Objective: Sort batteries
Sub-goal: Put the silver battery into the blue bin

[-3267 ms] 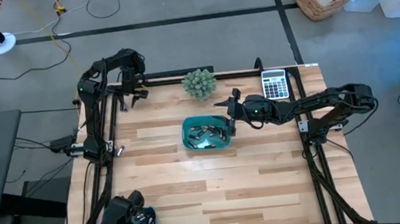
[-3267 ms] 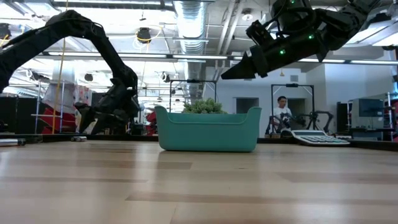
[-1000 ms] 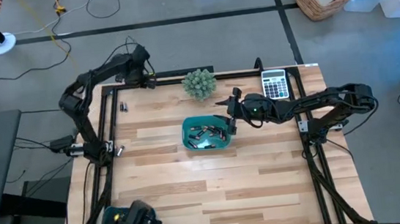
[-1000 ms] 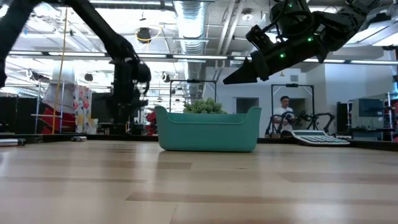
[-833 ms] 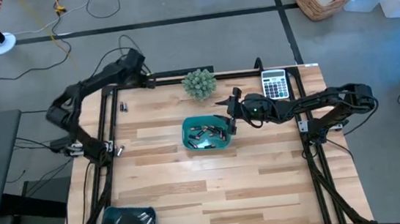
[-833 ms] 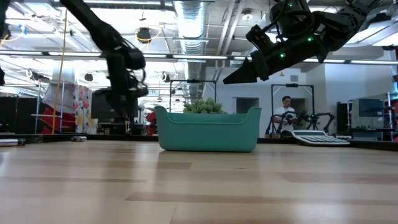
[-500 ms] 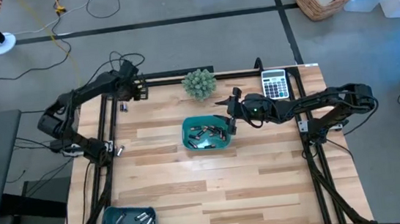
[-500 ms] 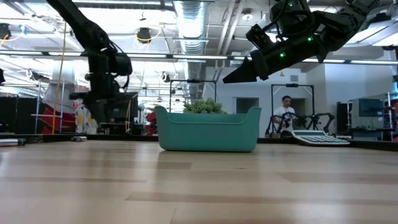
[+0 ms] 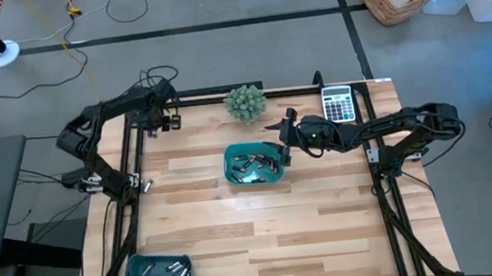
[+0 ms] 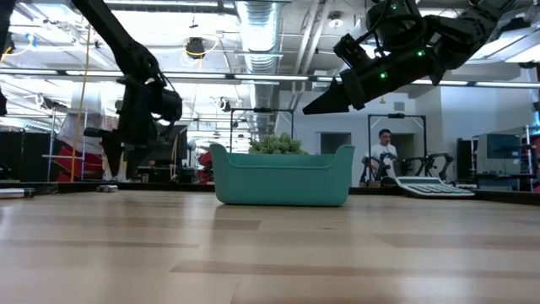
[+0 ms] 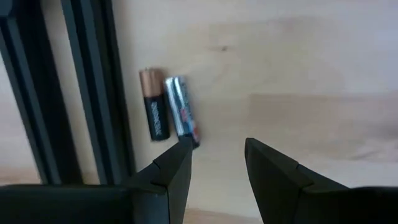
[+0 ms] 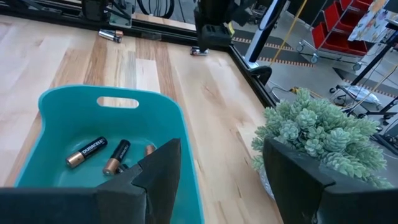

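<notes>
Left gripper (image 11: pixel 217 155) hangs with jaws parted, empty, over bare wood; two batteries (image 11: pixel 169 111) lie side by side just ahead of its fingertips, beside the black frame rail (image 11: pixel 93 93). Right gripper (image 12: pixel 217 165) spread wide, empty, above the teal tray (image 12: pixel 93 112) holding more batteries, plant (image 12: pixel 311 137) alongside.

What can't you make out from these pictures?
- Low view: the batteries in the teal tray are hidden behind its wall.
- High view: the batteries are too small to count.
- Right wrist view: the right gripper hides part of the tray's contents.
- High view: the second tray is cut off at the bottom edge.
</notes>
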Action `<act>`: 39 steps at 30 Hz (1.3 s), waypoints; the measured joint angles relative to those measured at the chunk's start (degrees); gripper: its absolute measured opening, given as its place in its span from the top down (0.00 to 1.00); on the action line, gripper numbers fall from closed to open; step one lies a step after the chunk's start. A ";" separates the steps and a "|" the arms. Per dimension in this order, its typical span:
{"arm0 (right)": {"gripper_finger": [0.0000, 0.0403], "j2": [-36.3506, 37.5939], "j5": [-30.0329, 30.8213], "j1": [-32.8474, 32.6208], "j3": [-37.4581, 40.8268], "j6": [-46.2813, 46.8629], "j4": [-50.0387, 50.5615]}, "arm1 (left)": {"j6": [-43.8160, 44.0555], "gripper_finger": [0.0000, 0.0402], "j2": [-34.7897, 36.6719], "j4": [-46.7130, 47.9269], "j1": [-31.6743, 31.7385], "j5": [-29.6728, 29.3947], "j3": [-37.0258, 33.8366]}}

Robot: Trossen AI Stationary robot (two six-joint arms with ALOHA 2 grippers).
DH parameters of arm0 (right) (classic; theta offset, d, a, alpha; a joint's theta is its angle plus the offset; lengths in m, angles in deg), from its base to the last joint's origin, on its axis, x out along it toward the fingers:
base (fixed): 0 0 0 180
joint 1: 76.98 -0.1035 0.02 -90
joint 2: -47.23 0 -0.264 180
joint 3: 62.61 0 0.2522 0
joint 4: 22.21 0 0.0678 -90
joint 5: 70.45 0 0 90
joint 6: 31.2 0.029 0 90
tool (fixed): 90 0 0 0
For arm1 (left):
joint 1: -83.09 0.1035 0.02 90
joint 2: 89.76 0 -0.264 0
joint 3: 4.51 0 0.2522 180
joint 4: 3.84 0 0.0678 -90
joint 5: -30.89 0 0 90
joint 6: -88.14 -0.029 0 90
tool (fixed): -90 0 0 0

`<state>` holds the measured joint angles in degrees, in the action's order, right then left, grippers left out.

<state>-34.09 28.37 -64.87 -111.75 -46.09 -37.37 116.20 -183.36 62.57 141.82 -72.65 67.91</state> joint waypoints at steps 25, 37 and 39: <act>0.40 0.00 0.00 0.02 0.00 0.44 -1.05 | -45.82 0.58 -2.63 10.65 -5.90 -9.29 5.24; 0.40 0.00 0.00 -0.49 0.00 0.48 -1.54 | -49.25 0.39 -10.19 11.32 -7.32 -12.21 5.22; 0.40 0.00 0.02 -0.46 0.00 0.46 -1.56 | -50.78 0.39 -10.55 11.40 -7.81 -12.38 5.22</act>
<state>-34.09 28.39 -65.32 -111.75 -45.63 -38.92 65.42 -193.91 73.97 134.02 -85.03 73.12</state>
